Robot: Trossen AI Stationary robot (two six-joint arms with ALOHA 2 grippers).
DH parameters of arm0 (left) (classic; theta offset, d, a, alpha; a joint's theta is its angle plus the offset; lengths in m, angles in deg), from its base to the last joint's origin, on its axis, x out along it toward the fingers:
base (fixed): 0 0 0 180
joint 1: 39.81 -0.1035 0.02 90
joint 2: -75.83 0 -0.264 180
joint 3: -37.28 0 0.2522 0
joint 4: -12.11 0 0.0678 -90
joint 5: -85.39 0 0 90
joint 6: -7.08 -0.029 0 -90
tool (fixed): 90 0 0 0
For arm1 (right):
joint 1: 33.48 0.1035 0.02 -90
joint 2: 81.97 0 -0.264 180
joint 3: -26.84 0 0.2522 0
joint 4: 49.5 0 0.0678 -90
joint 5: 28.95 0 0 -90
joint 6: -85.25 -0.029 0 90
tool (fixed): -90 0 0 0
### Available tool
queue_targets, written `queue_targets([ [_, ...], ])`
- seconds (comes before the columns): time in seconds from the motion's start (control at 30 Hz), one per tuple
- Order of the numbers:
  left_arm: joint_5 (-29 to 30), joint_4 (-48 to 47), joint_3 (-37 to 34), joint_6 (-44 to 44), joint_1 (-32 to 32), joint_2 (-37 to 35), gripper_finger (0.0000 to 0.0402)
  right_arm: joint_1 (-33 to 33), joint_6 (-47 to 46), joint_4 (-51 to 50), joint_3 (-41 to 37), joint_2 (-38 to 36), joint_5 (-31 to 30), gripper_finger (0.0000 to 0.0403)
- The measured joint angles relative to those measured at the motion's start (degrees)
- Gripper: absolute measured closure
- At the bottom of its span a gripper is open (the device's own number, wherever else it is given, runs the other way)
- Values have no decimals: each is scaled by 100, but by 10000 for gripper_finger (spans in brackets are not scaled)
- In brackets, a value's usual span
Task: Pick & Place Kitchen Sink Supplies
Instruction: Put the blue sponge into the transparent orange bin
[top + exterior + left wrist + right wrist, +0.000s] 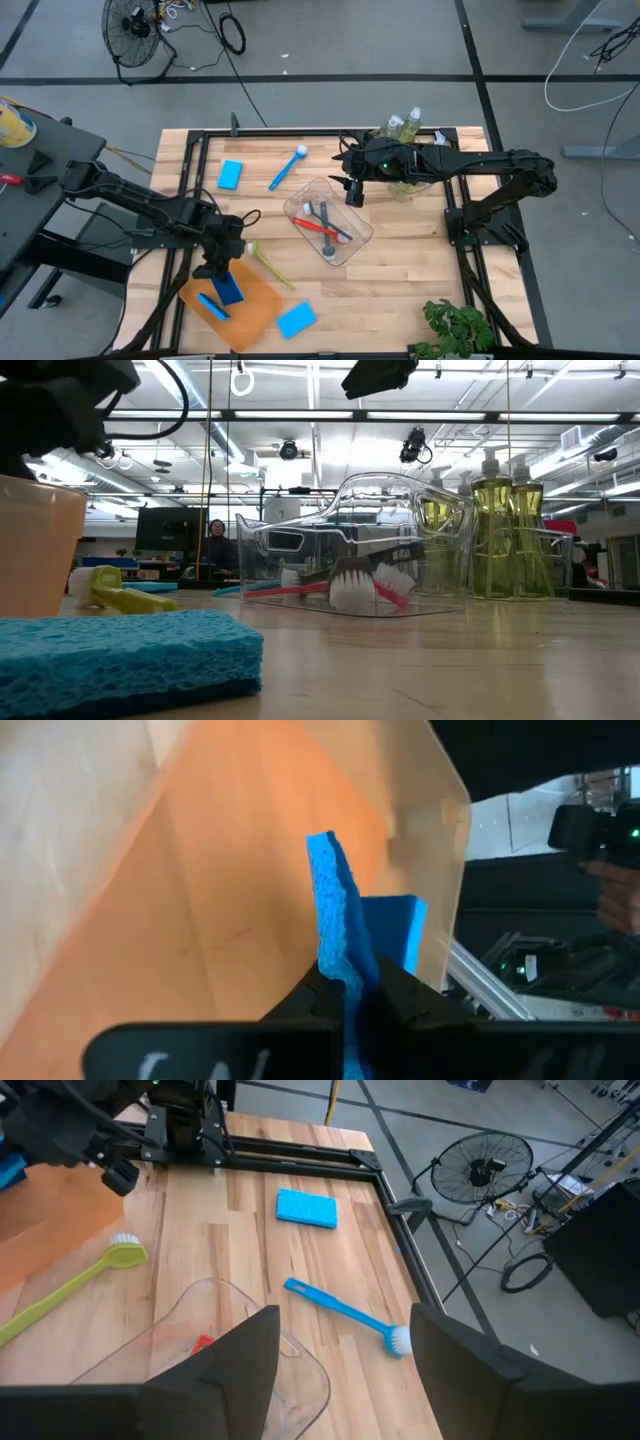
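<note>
My left gripper hangs over the orange tray at the table's near left, shut on a blue sponge. A second blue sponge lies in the tray. A third lies flat on the table beside the tray, and another lies far left. My right gripper hovers open above the far rim of a clear tub. That tub holds a red brush and two grey brushes. A blue brush and a yellow-green brush lie flat on the wood. My left gripper pinches the blue sponge between its two fingers, across the flat faces near one end. It comes from above, slanting down. The sponge stands on edge, and its free end points down into the orange tray. Whether that end touches the tray, I cannot tell.
Soap bottles stand in another clear tub at the far right, under my right arm. A green plant sits at the near right corner. Black frame rails run along the table's sides. Bare wood lies near the middle front.
</note>
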Motion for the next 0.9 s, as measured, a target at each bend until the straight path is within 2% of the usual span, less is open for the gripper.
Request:
queue_targets([
  [0.13,16,70,-87,154,9,2,379,1,0,0,0,0,1,178],
  [0.37,140,59,-87,224,9,2,336,0,0,-1,0,0,0,178],
  [0.73,310,48,-87,367,9,2,193,0,64,0,0,0,-1,178],
  [0.9,301,-112,-87,424,9,2,151,2,197,3,0,2,-1,178],
])
